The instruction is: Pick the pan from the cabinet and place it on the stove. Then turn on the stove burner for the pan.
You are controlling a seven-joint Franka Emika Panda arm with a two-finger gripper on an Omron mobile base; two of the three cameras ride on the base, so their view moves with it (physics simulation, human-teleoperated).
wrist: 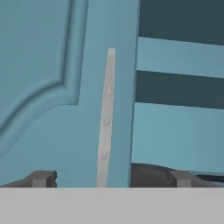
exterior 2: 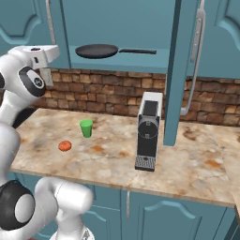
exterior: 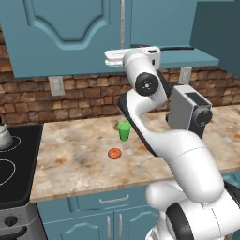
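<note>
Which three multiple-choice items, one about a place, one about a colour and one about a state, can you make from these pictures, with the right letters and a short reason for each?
1. Where is the pan?
A. on the stove
B. on the cabinet's bottom shelf
C. on the counter

2. What colour is the cup on the counter?
A. green
B. red
C. white

3. In what state is the cabinet?
A. both doors shut
B. one door open
C. no doors

Answers:
1 B, the pan lies on the shelf inside.
2 A, the cup is bright green.
3 B, the right door stands out edge-on, the left door is shut.
</note>
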